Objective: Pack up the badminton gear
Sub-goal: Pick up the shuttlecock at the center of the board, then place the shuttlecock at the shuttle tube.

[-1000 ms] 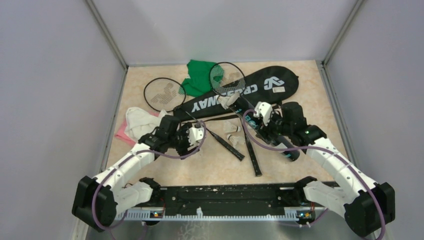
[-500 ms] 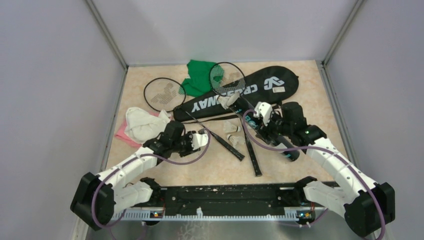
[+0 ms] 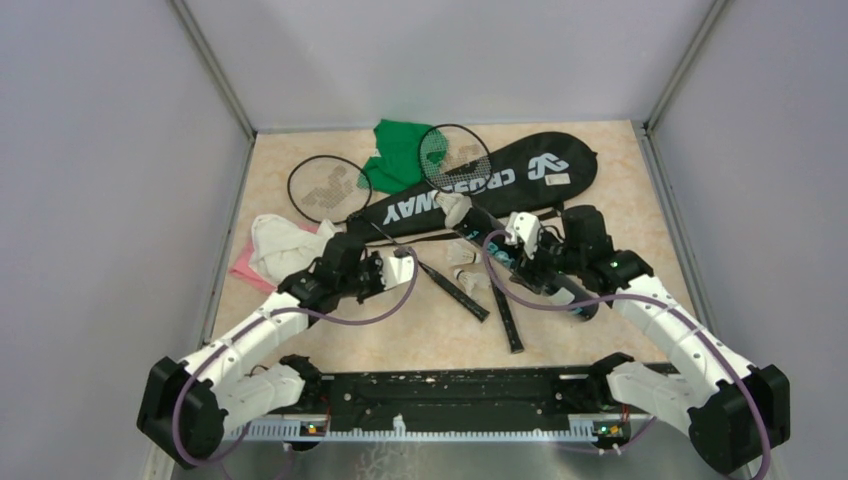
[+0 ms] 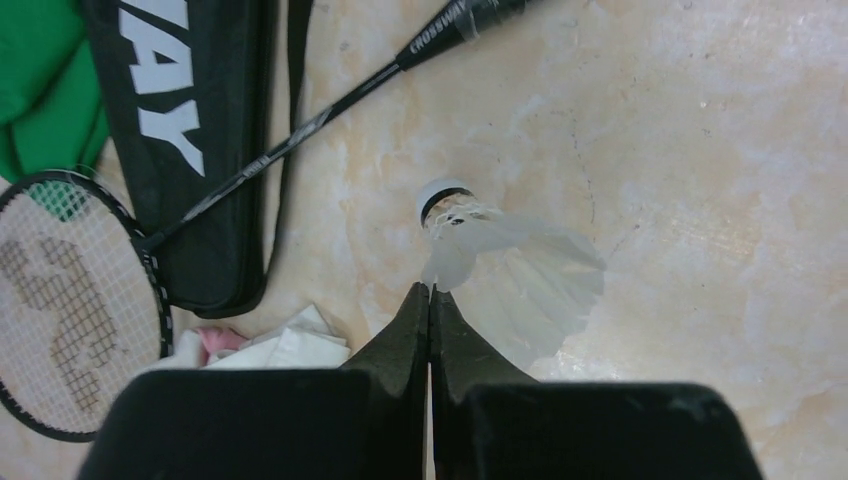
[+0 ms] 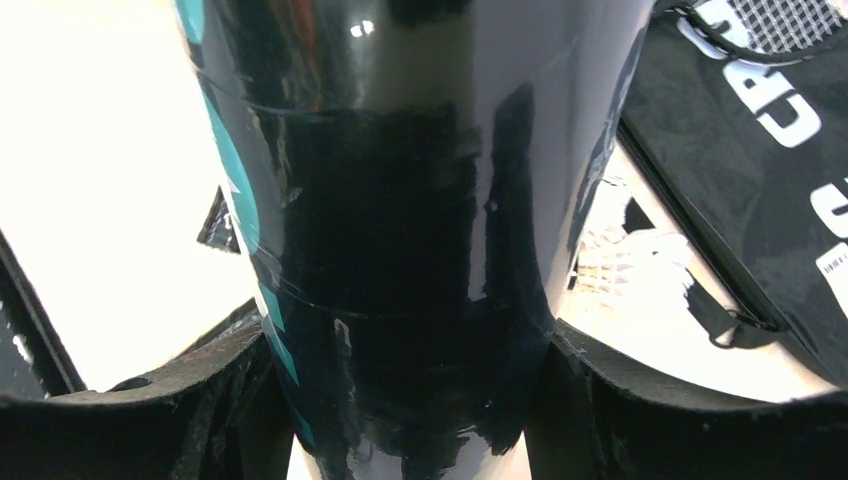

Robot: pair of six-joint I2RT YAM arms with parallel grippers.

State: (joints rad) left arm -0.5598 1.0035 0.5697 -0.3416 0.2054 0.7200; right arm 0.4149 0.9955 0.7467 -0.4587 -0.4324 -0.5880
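Left fingers (image 4: 405, 335): black wedge tips pressed flat together, no gap. A white feather shuttlecock (image 4: 505, 265) sits right at the tips. Its rounded cork, ringed by a black band, points away and the skirt faces the fingers. Looks pinched by one feather edge, but the skirt is blurred there, so not certain. It's over bare tabletop (image 4: 700, 150), which is beige, marbled and slightly glossy, near the narrow end of the bag (image 4: 200, 150).

Right fingers (image 5: 190, 385): spread around the tube (image 5: 400, 250), one on each side, gripping it. The tube is a smooth glossy black cylinder with teal lettering and dark tape bands. In the top view it slants from the bag's middle toward the near right.

The bag is flat black fabric, racket-shaped, with white "CROSSWAY" print, lying diagonally at the far side. One racket (image 3: 325, 190) has its oval strung head left of the bag, with the thin shaft crossing the bag's narrow end toward centre. The second racket (image 3: 450, 155) has its head resting on the bag. Two loose shuttlecocks (image 3: 463, 258) lie between the arms, beside the racket handles. A crumpled green cloth (image 3: 395, 150) sits at the bag's far edge. A white cloth (image 3: 280, 245) lies on a pink cloth (image 3: 243, 270) at the left.
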